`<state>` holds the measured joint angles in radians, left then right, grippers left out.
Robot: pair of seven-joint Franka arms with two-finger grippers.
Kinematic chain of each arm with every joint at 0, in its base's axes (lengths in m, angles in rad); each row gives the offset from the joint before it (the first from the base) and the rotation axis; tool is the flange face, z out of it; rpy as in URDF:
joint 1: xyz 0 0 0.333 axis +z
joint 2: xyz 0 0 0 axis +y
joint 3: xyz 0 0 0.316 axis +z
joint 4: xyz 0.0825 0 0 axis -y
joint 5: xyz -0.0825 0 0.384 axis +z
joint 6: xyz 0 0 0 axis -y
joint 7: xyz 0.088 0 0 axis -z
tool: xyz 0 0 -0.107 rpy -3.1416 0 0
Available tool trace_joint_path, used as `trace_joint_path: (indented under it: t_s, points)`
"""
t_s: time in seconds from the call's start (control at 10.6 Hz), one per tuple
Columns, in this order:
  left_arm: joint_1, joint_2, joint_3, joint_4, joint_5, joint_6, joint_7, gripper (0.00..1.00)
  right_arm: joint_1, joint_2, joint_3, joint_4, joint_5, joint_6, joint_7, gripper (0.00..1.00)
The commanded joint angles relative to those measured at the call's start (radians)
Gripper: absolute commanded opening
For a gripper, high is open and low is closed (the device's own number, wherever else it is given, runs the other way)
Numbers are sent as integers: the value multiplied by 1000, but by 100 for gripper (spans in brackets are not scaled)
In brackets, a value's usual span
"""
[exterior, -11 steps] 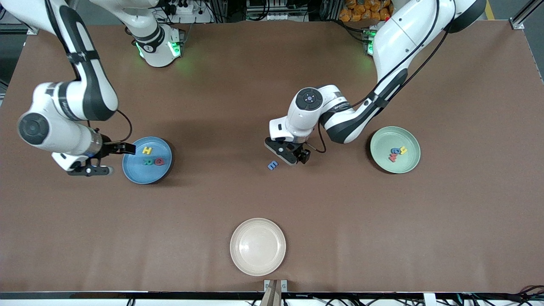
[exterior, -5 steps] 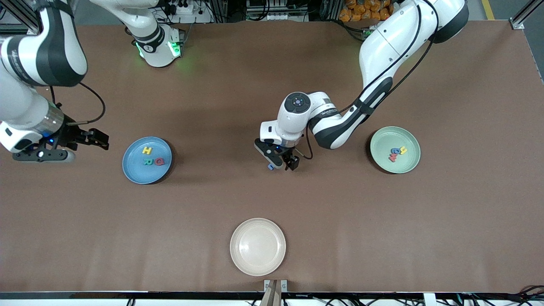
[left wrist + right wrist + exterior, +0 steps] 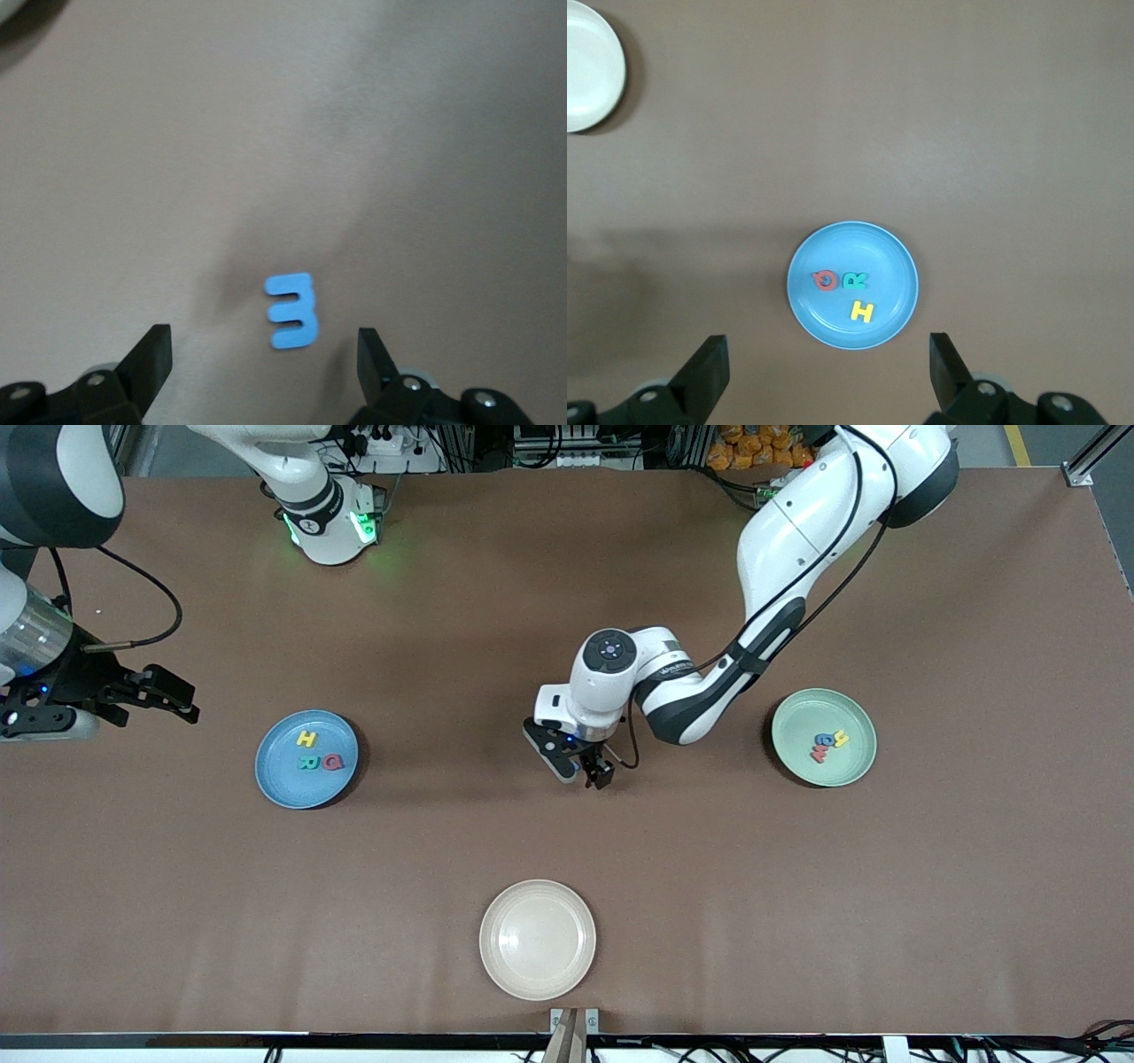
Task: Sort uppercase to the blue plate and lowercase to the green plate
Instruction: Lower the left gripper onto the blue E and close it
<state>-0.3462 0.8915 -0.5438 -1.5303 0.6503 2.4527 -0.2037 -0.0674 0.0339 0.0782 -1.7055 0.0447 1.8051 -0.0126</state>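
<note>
Left gripper [image 3: 585, 772] now down over blue m [image 3: 291, 310], fingers wide either side, not yet gripping; right gripper [image 3: 133, 695] open, backed off from blue plate [image 3: 275, 779] with H, R, Q; m, between plates, seemingly last letter to sort.

Both arms are glossy white shells broken by black joint bands, with round black caps on some joints. The left arm's wrist cap bears small dots ringed around a blue centre. A thin black cable runs along each arm, clipped to the casing. Green lights glow at both bases. The left arm's black two-finger tool [image 3: 592, 772] hangs from a white block; the right arm's black tool [image 3: 168, 691] follows a bare silver metal cuff.
</note>
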Motion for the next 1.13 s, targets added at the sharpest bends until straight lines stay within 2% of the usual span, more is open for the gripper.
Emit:
trace_joint_path:
  t_s: [0.0,0.28,1.04]
  points:
    - [-31,33,16,71,9,-53,1,91,-8,7,-1,53,30,-79,-20,100]
    - [-42,43,44,78,8,-54,3,83,-3,15,-3,115,43,-131,-18,100]
    - [-94,56,77,102,-17,-60,-49,82,0,17,-11,148,66,-174,-15,100]
